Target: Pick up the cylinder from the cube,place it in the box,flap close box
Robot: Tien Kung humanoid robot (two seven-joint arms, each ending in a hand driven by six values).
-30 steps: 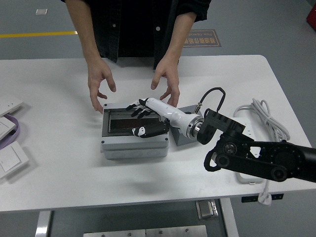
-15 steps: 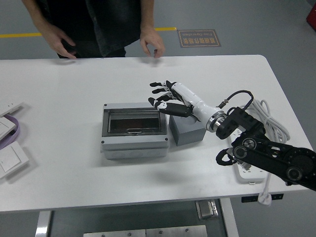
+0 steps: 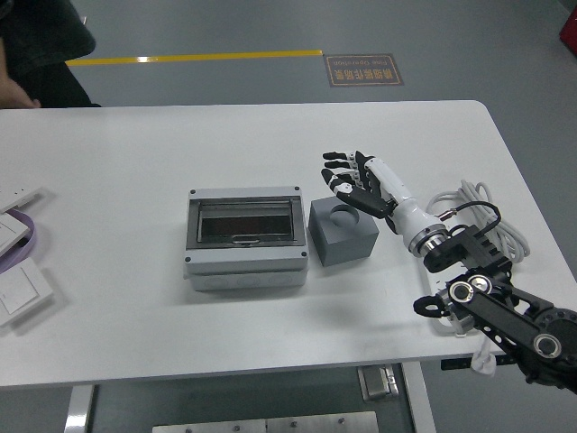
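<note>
A grey box (image 3: 244,236) with a dark see-through flap shut over it sits at the table's middle. A grey cube (image 3: 343,232) with a round socket on top stands right beside it, to the right. No cylinder shows on the cube. My right hand (image 3: 350,177) hovers just above and right of the cube, fingers spread and holding nothing. The left arm is out of view.
A white power strip with a coiled cable (image 3: 487,225) lies partly hidden under my right arm. White switch plates (image 3: 20,289) lie at the left edge. A person (image 3: 36,54) stands at the top left corner, away from the table's middle.
My right hand has drawn back from the box to the right, past the cube. The person has taken both hands off the table and stepped away to the left.
</note>
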